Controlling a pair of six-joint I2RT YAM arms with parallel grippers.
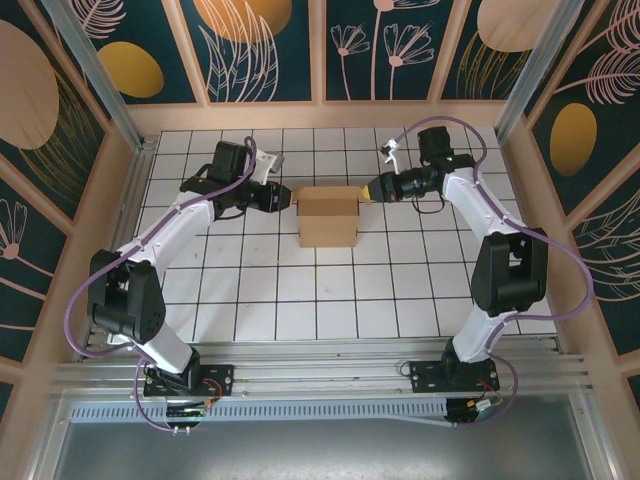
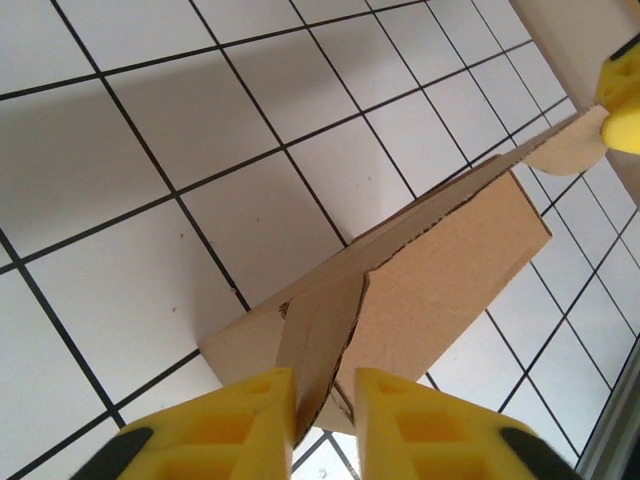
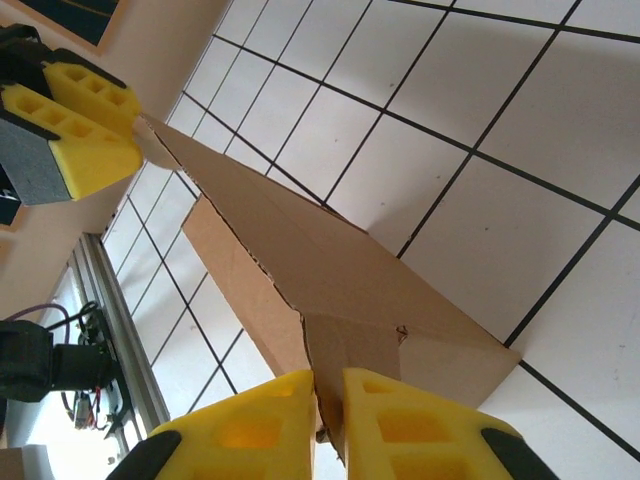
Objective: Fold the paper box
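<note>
Your plain brown cardboard box (image 1: 328,218) rested on the white table of black-lined square tiles (image 1: 250,300). More rows of tiles lay on the near side of the box than behind it.

At the box's left end, your left gripper (image 1: 290,197) had its yellow foam fingers (image 2: 240,420) drawn narrow. They pinched a thin cardboard flap that rose from that end of the box (image 2: 440,260). From that wrist you could see a long panel running away along the box's top edge to the far end, where the right gripper (image 2: 620,100) clamped a small rounded tab.

At the box's right end, your right gripper (image 1: 365,190) was likewise closed to a slit, its fingers (image 3: 420,425) nipping the flap there. The same panel stretched from it across the box (image 3: 300,250) to the left gripper (image 3: 90,120). The panel stood tilted above the box body, held at both ends.
</note>
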